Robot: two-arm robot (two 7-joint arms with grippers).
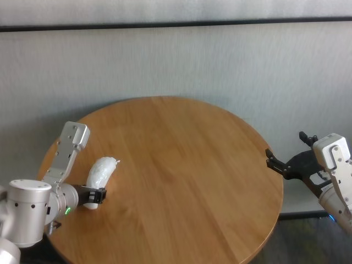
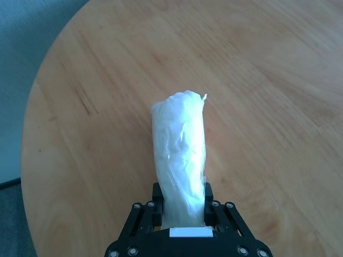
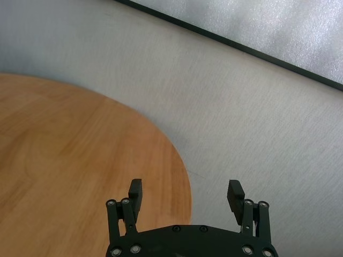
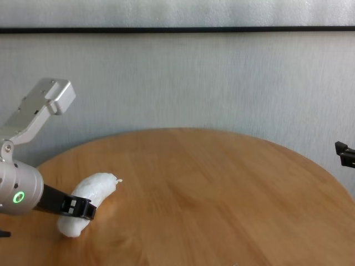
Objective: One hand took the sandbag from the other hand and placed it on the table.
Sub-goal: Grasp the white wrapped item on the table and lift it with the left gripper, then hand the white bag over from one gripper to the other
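Right, the left gripper (image 1: 97, 197), the one with the green ring light, has its fingers (image 2: 156, 194) pinched on the near end of the sandbag (image 1: 100, 173) at the near-left of the round tabletop (image 1: 187, 165). From the left wrist view the white bag juts forward out of the grip, its little twisted tip pointing toward the far side of the table. Whether the bag rests on the wood or hangs a shade above it, I can't quite tell; from the chest view its lower end looks to be touching or very nearly so.

Over on the right, the right gripper (image 1: 287, 165) hovers just off the right edge of the tabletop, fingers (image 3: 135, 191) spread wide with nothing between them, well apart from the bag.

So by my reckoning this is the very start: the grasp is made, the handover is not yet begun. Next, I'd say, the left arm needs to lift the bag and carry it toward the middle, tip leading, while the right gripper comes in to meet it. The free far end is what the right fingers should close on, and the left should let go only once that second grip is firm, since a lumpy, saggy bag could slip.
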